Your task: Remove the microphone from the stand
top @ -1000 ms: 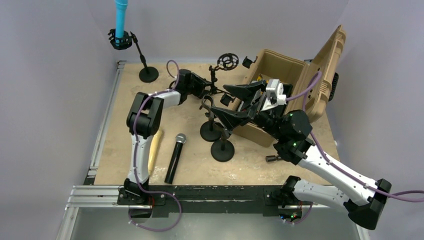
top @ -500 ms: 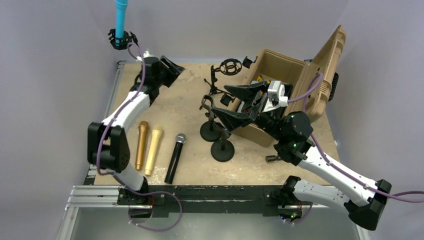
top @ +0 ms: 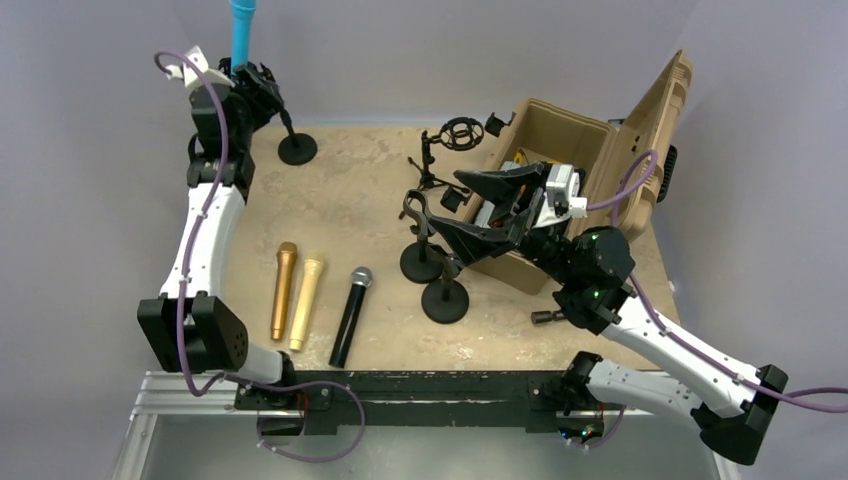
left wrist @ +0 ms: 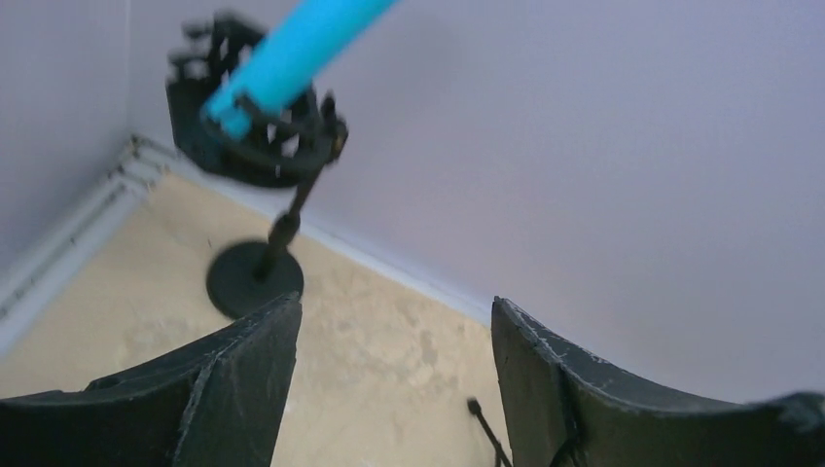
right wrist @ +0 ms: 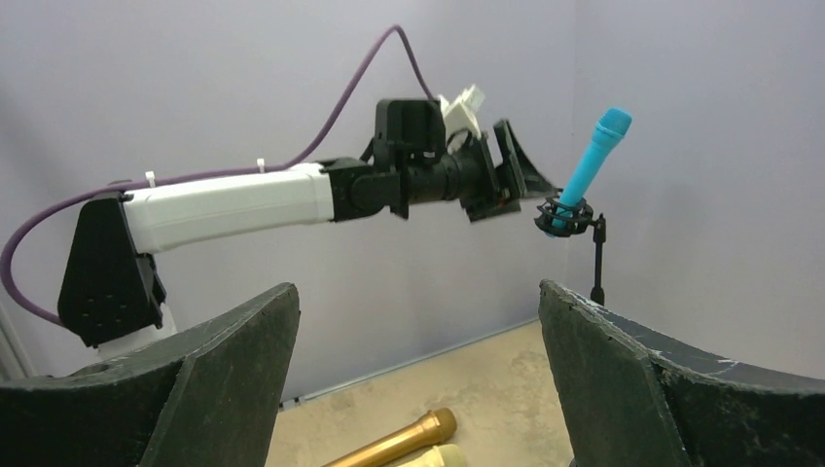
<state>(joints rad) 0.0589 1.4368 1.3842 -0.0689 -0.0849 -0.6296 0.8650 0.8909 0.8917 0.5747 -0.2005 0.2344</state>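
While my left gripper [left wrist: 394,304] gapes near the one blue microphone [top: 241,25] in its stand [top: 297,148] at eleven o'clock, three loose microphones [top: 307,300] lie at eight; right gripper [right wrist: 416,292] also spread.

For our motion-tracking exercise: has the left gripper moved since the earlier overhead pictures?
Yes. The left gripper swung from near the tan case to the far-left corner, beside the blue microphone.

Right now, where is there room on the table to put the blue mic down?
Most bare table sits between the tall stand's base, the gold mics and the small stands. A narrower strip runs between the black mic and those stands. By the case it is crowded.
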